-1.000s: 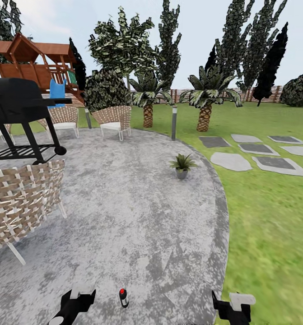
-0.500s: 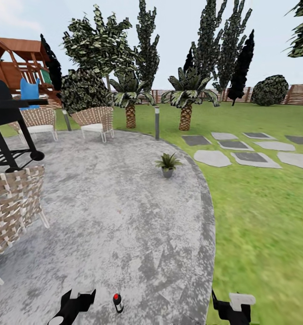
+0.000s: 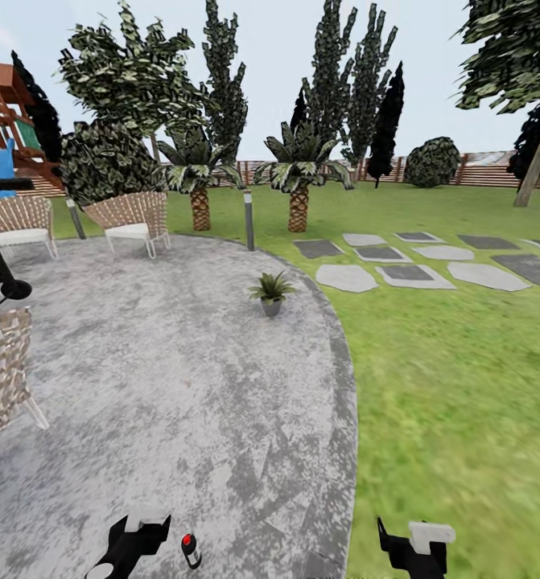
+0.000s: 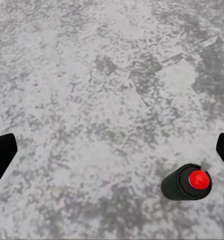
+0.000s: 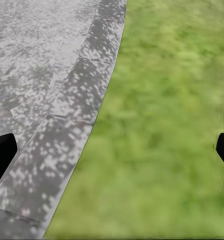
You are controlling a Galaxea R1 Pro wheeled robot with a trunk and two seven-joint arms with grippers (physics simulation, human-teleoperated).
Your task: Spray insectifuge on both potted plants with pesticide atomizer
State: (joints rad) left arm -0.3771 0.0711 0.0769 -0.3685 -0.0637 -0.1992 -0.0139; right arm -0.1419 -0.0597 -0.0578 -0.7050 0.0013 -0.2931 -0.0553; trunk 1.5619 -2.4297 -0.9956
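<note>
Pesticide atomizer point(image 3: 191, 550): upright on the grey paved patio point(image 3: 181, 378), right at the low edge of my head view, just beside my left gripper and to its right. From my left wrist I look down on it point(image 4: 187, 182), a dark body with a red cap, near one finger's tip and not between the two.
Left gripper point(image 3: 137, 537): hanging low over the patio, holding nothing. In the wrist view the two black fingers point(image 4: 1, 157) sit at opposite edges of the picture, so I read the jaws as spread wide.
Right gripper point(image 3: 414, 543): over the seam where the patio rim meets the lawn point(image 3: 463, 386), paving on one side, grass on the other. Jaws wide here too, nothing in them.
Potted plant point(image 3: 271, 289): one green rosette in a small grey pot, standing on the patio near its far right edge, well apart from me and from the atomizer.
Bollard lamp point(image 3: 249, 219): grey post beyond the pot, at the patio's edge.
Stepping stones point(image 3: 406, 272): flat slabs across the grass, right of the pot.
Wicker chairs point(image 3: 133, 217): at the far left of the patio; another, only partly seen, close on my left.
Fence point(image 3: 487, 173): brown slats behind the trees; blurry out there, so I can't vouch for details.
</note>
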